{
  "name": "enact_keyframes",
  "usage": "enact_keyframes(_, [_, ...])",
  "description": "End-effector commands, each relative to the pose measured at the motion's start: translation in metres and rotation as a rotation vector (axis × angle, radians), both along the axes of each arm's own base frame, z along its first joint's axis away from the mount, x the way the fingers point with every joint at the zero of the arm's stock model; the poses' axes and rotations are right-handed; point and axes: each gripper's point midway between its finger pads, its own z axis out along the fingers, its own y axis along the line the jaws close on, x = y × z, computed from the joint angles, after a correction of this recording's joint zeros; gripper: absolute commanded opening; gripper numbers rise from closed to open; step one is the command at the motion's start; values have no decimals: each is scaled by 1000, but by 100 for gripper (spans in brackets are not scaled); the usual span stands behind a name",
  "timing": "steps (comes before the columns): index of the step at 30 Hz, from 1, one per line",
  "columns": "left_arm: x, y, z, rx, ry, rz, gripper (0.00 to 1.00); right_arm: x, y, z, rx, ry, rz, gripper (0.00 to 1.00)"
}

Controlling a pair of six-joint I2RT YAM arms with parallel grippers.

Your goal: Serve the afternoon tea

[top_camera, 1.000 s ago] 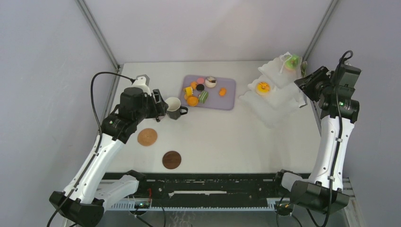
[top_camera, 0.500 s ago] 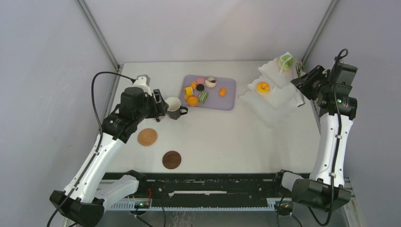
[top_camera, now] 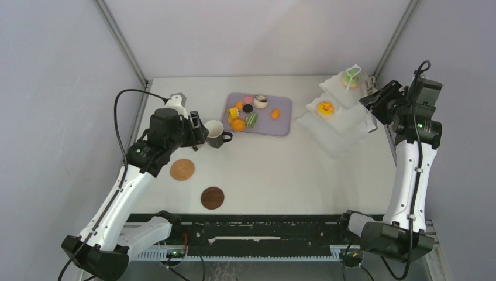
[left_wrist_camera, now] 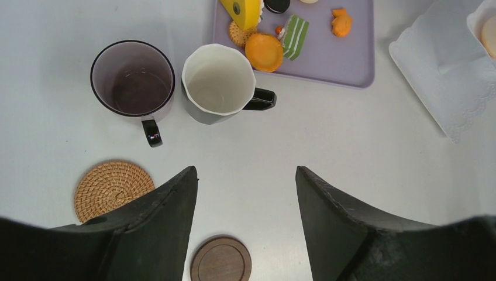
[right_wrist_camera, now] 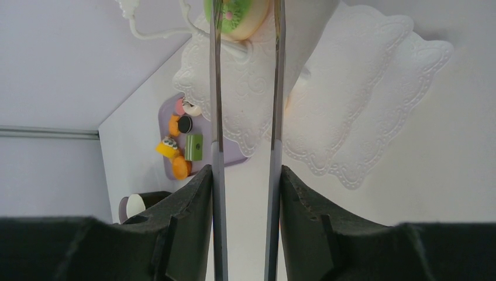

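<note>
— Fingers?
— The left gripper (left_wrist_camera: 245, 175) is spread near the mugs (left_wrist_camera: 217, 82); the tongs (right_wrist_camera: 217, 117) are pinched by the right gripper (right_wrist_camera: 245, 172).
— The green doughnut (right_wrist_camera: 240, 17)?
— Seen between the tong tips, at the stand (right_wrist_camera: 362, 88)'s top tier.

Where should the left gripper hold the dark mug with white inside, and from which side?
Probably pinch the near wall of the dark mug at its rim, coming from above: it stands upright and open, the mauve mug crowds one side, its handle sticks out on the other.

Mauve mug (left_wrist_camera: 133, 79) and dark mug (left_wrist_camera: 218, 82) stand upright; green doughnut (top_camera: 351, 76) tops white stand (top_camera: 342, 137).
</note>
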Motion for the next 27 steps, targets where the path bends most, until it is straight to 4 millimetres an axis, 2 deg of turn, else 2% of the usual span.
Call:
enact_keyframes(1, [1, -3, 2, -26, -25, -10, 67, -9, 2, 37, -61, -118, 6, 48])
enact_keyframes(4, [0, -3, 3, -28, -27, -12, 67, -21, 1, 44, -86, -134, -20, 48])
enact_keyframes(10, [-1, -3, 5, -26, -32, -22, 67, -51, 1, 45, -134, -126, -47, 47])
enact_keyframes(17, [-1, -1, 7, -12, -31, -24, 67, -111, 25, 47, -175, -137, -3, 35])
enact_keyframes(20, [-1, 0, 10, 2, -33, -21, 67, -137, 44, 41, -157, -132, 57, 30])
enact_keyframes(23, [0, 3, 10, 21, -31, -18, 67, -161, 84, 40, -115, -183, 269, 29])
enact_keyframes(27, [1, 5, 10, 35, -29, -13, 67, -183, 118, 42, -68, -232, 468, 28])
